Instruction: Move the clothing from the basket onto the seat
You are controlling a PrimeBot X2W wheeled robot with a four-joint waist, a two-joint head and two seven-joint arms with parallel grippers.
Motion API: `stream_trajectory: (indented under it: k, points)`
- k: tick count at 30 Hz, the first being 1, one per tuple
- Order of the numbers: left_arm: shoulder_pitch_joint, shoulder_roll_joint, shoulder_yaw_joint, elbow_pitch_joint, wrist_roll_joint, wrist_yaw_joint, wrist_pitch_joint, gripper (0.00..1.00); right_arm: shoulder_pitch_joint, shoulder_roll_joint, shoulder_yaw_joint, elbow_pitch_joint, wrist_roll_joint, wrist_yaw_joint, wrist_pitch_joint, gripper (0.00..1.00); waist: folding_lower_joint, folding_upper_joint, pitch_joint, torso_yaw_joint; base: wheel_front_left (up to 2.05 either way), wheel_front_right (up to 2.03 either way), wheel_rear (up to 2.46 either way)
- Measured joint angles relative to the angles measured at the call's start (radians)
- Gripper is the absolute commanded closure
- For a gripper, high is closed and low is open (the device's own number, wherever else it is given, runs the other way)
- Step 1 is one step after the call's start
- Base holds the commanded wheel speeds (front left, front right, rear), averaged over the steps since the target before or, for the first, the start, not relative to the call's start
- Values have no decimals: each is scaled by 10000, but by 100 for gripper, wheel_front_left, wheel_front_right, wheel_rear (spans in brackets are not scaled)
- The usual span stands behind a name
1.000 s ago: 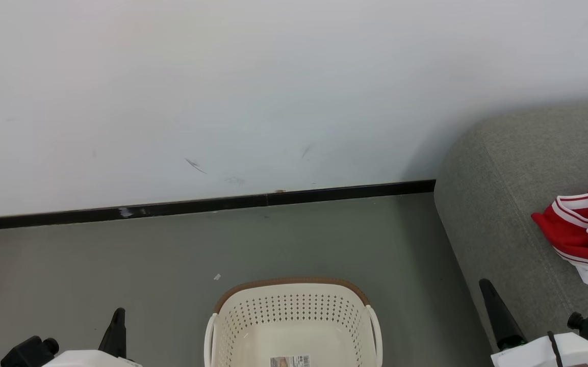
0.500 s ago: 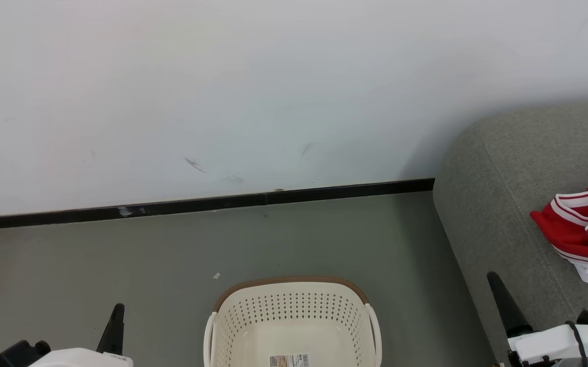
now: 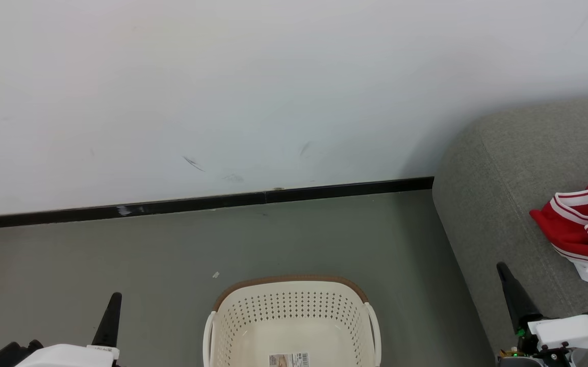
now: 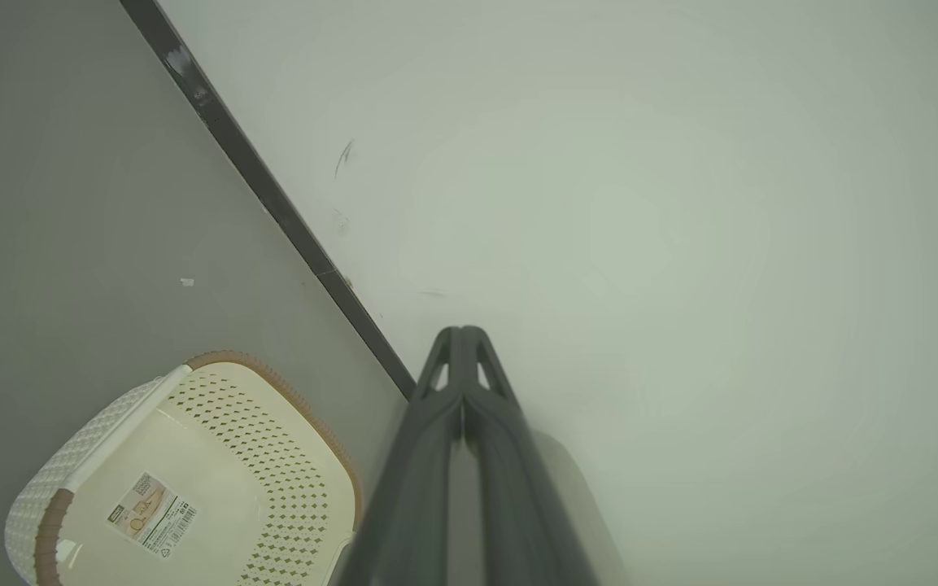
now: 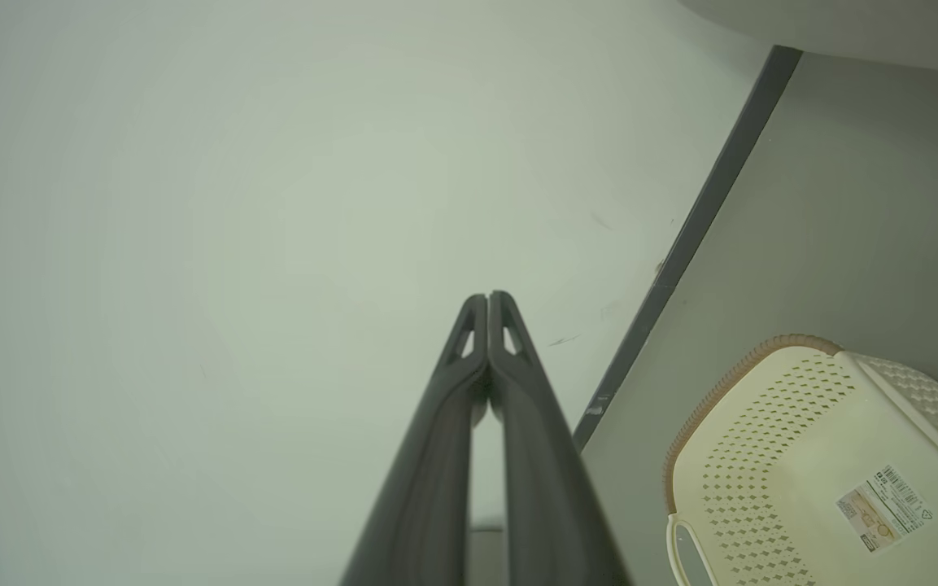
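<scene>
Lying bunched on the seat (image 3: 503, 173), the clothing (image 3: 571, 232) shows at the right edge of the head view. It is red cloth with white panels and red-and-white striped trim, and the frame cuts it off, so its full spread cannot be told. The seat's grey woven fabric curves down in a rounded end with a stitched seam, and it stands against the white wall (image 3: 222, 92). The basket (image 3: 289, 280) sits on the grey floor (image 3: 95, 255) at the bottom middle of that view, well apart from the jersey and a little way left of the seat. Its brown rim is turned toward the wall, and nothing lies inside but the paper label (image 3: 288, 360) on its bottom. A dark skirting strip (image 3: 197, 205) runs along the foot of the wall, and a small white scrap (image 3: 216, 275) lies on the floor between that strip and the basket. The left gripper (image 4: 461, 332) is low at the basket's left side, and in its wrist view the two dark fingers are pressed together at the tips with nothing between them. The right gripper (image 5: 488, 298) is low in front of the seat's end and near its edge. Its fingers likewise meet at the tips and hold nothing. A pale shape in the top right corner of the right wrist view may be the seat's end, though it is too blurred to be sure.
</scene>
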Motion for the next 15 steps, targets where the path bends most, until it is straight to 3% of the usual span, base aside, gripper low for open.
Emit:
stream_trajectory:
  k: [15]
  points:
    - [-170, -259, 581, 50, -1762, -660, 529, 100, -250, -165, -125, 330, 2449, 0, 384, 100, -2, 0, 18, -24, 0, 0, 0]
